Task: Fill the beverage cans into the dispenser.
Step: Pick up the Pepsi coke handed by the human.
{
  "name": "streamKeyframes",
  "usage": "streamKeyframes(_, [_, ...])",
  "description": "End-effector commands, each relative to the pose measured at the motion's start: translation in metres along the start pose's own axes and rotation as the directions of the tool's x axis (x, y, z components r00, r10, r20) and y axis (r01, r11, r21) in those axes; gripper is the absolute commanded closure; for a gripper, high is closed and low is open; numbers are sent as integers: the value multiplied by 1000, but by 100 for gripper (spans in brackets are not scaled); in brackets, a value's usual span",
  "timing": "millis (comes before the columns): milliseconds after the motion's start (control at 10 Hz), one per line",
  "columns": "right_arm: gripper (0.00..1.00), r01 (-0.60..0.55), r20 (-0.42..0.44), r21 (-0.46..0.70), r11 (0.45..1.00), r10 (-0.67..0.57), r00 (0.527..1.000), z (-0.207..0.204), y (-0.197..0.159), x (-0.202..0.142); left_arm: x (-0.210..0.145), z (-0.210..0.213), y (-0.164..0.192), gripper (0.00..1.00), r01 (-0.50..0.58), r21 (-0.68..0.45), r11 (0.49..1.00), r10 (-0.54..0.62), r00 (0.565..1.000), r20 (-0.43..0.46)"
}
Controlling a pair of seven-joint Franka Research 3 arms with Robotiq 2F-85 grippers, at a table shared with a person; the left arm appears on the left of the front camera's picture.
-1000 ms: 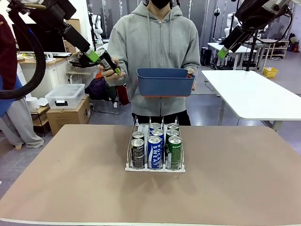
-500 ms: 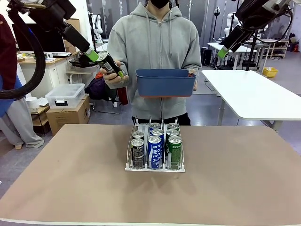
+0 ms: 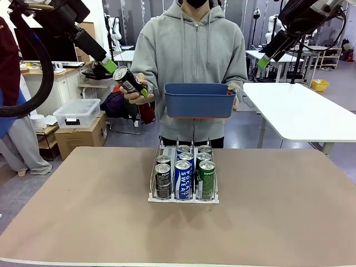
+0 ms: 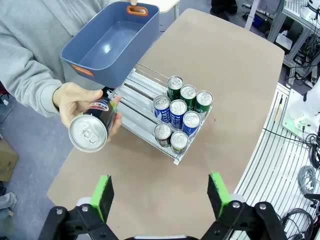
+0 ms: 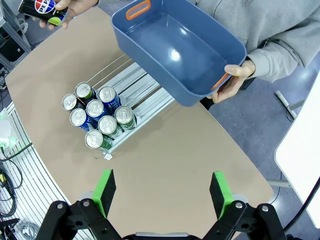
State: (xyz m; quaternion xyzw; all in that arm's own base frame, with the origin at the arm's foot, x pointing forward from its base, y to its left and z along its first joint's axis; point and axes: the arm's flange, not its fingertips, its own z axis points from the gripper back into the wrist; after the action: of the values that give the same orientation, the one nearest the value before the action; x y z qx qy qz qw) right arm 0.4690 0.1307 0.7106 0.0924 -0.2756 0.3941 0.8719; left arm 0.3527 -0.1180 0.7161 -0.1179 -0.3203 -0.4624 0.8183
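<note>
Standing near the middle of the brown counter (image 3: pixel 278 211), the small white wire-frame dispenser (image 3: pixel 183 199) already carries eight slim silver-topped beverage cans (image 3: pixel 183 179): two dark ones in its left lane, three blue-and-white ones in the middle lane and three green ones in the right lane, all packed toward the robot's end. The rails behind them lie bare.

One more can is in play. A dark Pepsi can with a lime-green base (image 3: pixel 129 82) is held tilted in the person's hand (image 4: pixel 75 100), up in the air beyond the far edge of the counter, silver top turned toward the robot's left arm. The person's other hand (image 5: pixel 235 75) grips a blue rectangular plastic bin (image 3: pixel 197 100) by its orange handle; the bin looks empty.

The left hand (image 4: pixel 160 196) hangs just beside the offered can with its fingers spread wide and nothing between them; seen from its wrist, the can sits ahead and off to one side of the gap. The right hand (image 5: pixel 163 194) is likewise spread and empty, high above the counter and well apart from everything.

I judge this to be a handover of what may be the last can. Next, the left hand would need to line its gap up with the can's body, close across it, and carry it to the short left lane.
</note>
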Motion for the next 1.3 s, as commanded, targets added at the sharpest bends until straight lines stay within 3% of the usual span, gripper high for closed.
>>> streamKeyframes(0, [0,0,0,0,1000,0,1000,1,1,-3,-2,1,2,0,-7,-4,1000,7,1000,0])
streamKeyframes(300, [0,0,0,0,1000,0,1000,1,1,-3,-5,-6,2,0,27,39,999,-27,1000,-15])
streamKeyframes(800, [0,0,0,0,1000,0,1000,1,1,-3,-2,-33,16,0,51,214,976,-47,999,-27])
streamKeyframes(1200, [0,0,0,0,1000,0,1000,1,1,-3,3,-54,39,0,44,237,970,-60,996,60])
